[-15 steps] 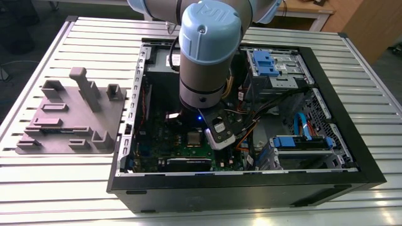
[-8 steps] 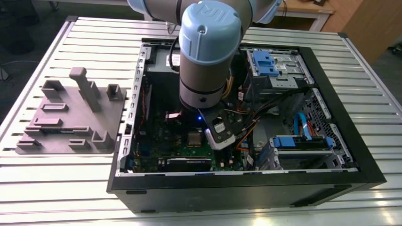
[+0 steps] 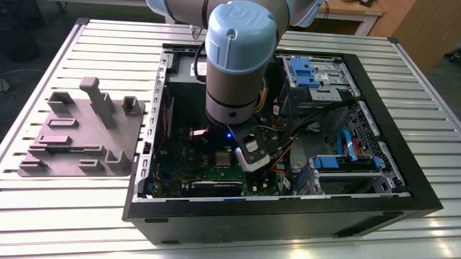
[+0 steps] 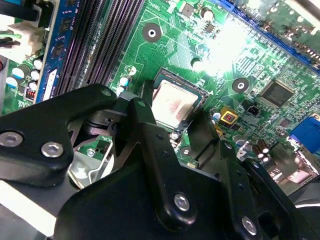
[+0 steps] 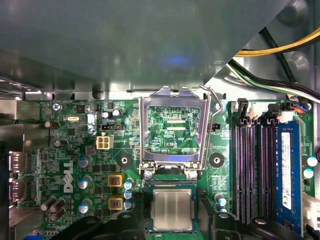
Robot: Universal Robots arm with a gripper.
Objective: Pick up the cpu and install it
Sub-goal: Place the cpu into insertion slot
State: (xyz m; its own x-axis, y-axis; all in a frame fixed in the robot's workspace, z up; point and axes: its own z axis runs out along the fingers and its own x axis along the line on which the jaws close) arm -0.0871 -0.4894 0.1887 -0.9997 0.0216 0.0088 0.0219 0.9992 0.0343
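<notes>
Inside the open case (image 3: 288,221), the motherboard (image 5: 75,150) lies flat, and its socket (image 5: 148,210) is my mark. My claw (image 4: 173,114) hangs right over that socket, fingers spread wider than it and gripping nothing. The hinged frame (image 5: 172,131) is folded back just beside the socket. The cpu (image 5: 172,209) sits inside the socket. I judge it seated but not yet clamped. The next move calls for closing my fingers on the cpu.

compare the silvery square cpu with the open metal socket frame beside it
The silvery-grey square cpu is solid; the open metal socket frame is a hollow outline with green board showing through. The cpu lies uncovered; the frame is swung open, clear of it. Both are bare metal, roughly square.
</notes>
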